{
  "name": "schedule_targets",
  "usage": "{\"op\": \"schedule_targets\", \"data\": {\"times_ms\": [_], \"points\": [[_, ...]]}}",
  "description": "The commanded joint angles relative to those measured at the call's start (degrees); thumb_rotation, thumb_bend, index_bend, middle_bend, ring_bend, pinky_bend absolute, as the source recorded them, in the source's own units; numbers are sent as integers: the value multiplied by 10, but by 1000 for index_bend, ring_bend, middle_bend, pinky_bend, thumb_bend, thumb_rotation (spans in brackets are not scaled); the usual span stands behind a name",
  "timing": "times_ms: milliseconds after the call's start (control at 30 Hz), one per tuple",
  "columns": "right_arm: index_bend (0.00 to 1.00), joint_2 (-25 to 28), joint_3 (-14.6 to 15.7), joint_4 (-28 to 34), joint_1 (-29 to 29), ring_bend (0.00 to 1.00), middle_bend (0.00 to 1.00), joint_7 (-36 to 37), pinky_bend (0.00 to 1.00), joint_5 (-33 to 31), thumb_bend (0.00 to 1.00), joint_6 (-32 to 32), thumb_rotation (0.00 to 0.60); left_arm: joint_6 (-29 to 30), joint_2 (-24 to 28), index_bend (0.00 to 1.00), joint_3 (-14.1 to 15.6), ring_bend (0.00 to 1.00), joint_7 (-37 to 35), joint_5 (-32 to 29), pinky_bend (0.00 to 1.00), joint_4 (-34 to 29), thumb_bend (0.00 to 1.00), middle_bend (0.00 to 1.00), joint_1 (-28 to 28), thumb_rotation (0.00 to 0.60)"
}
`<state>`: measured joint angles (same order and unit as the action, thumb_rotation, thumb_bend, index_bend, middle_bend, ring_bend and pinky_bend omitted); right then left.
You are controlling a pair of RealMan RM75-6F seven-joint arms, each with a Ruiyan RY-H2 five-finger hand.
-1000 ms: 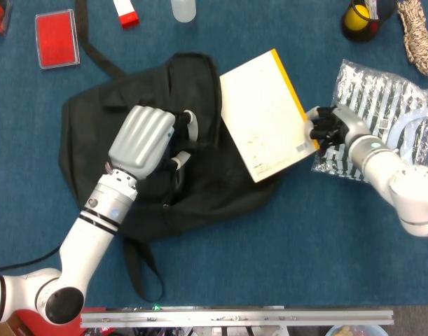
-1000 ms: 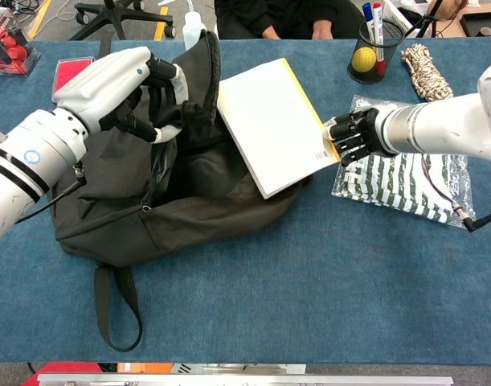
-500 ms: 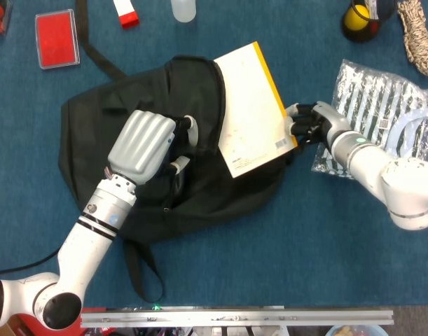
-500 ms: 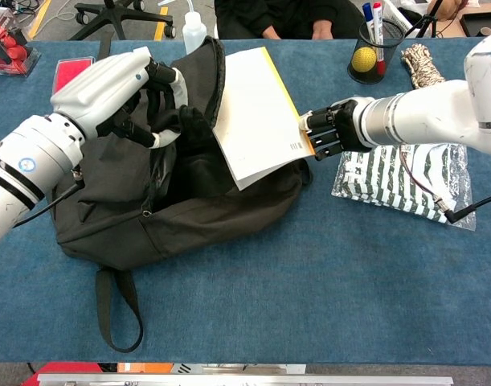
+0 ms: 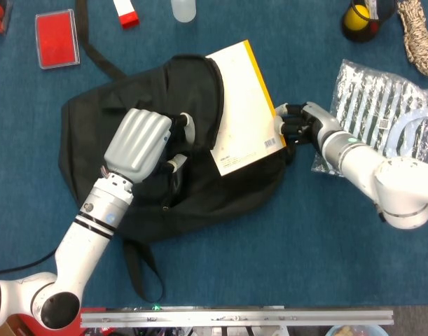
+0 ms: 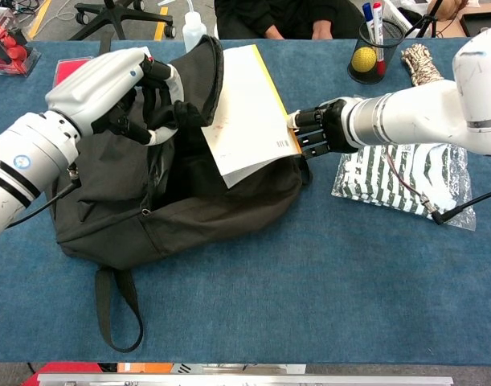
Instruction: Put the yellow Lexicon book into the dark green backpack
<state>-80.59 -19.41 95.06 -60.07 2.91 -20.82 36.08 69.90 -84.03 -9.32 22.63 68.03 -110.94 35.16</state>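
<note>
Insertion step: right robot hand (image 6: 316, 133) grips book (image 6: 243, 108) tilted over bag (image 6: 189, 201) mouth, left robot hand (image 6: 124, 92) grips flap open; next, slide book's left edge down into opening.

Backpack (image 5: 129, 126): very dark, it looks almost black.
Book (image 5: 243, 105): white cover, yellow spine edge.
Table (image 5: 270, 266): blue cloth.
Left hand (image 5: 140, 143): silver-grey.
Right hand (image 5: 298, 124): black fingers.
Plastic bag (image 5: 382, 105): black and white stripes, perhaps.
Box (image 5: 57, 38): red.
</note>
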Motion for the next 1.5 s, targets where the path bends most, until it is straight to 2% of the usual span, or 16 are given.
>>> {"op": "schedule_targets", "data": {"times_ms": [33,300,567,800,1100,1500], "points": [[809,-19,11,-7,-16,584,652,-11,708,-8,541,28,600,1,1,544,-2,696,-1,0,894,-2,322,637,0,600],[810,-43,23,1,-46,584,652,-57,709,-40,542,58,600,5,5,544,-3,695,-2,5,891,-5,323,637,-3,600],[809,-29,22,14,-51,584,652,-96,709,-79,541,95,600,11,7,542,1,694,-2,17,889,-6,323,636,-8,600],[809,-22,6,28,-48,584,646,-128,709,-97,541,108,600,10,4,542,4,693,-4,28,887,-8,323,636,-9,600],[809,-51,-23,14,-63,584,635,-170,709,-123,541,126,600,11,4,542,9,691,3,40,878,-9,323,634,-11,600],[809,-88,-66,14,-79,584,631,-210,709,-126,541,155,600,9,0,541,6,691,5,40,877,-8,323,634,-11,600]]}}
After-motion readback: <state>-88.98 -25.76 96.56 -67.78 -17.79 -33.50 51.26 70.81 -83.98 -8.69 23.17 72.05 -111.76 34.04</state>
